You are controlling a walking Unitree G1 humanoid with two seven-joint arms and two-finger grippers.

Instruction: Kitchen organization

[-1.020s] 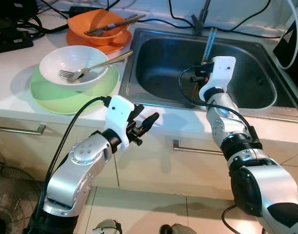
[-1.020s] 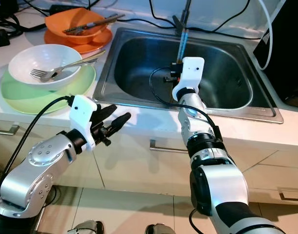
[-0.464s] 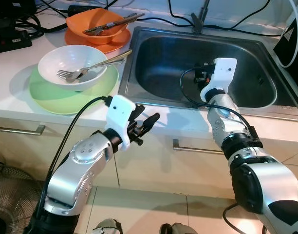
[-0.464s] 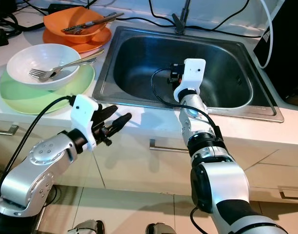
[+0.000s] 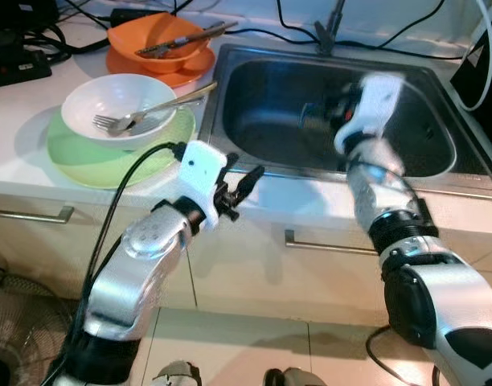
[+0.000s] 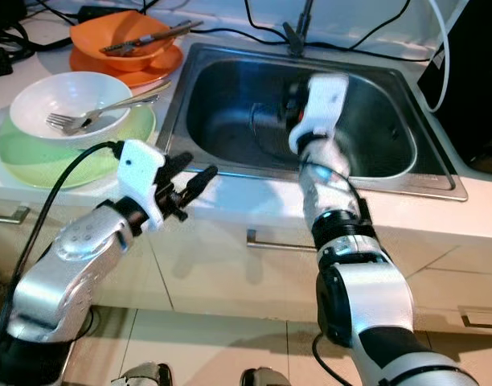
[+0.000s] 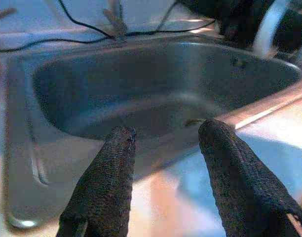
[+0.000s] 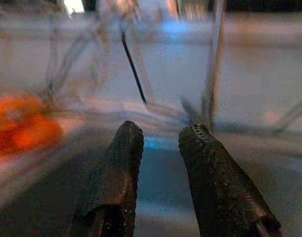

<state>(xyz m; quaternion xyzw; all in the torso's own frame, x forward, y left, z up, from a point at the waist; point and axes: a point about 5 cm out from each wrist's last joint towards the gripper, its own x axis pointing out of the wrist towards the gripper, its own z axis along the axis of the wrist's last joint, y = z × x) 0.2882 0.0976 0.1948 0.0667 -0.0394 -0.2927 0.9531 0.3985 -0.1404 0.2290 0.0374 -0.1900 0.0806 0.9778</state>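
Steel sink [image 5: 270,104] — both hands empty

both grippers [image 7: 163,140] [image 8: 163,140] jaws apart, empty.

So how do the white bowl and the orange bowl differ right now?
The white bowl sits on a green plate and holds a fork; the orange bowl sits on an orange plate, farther back, holding darker utensils. Both stand upright on the counter left of the sink.
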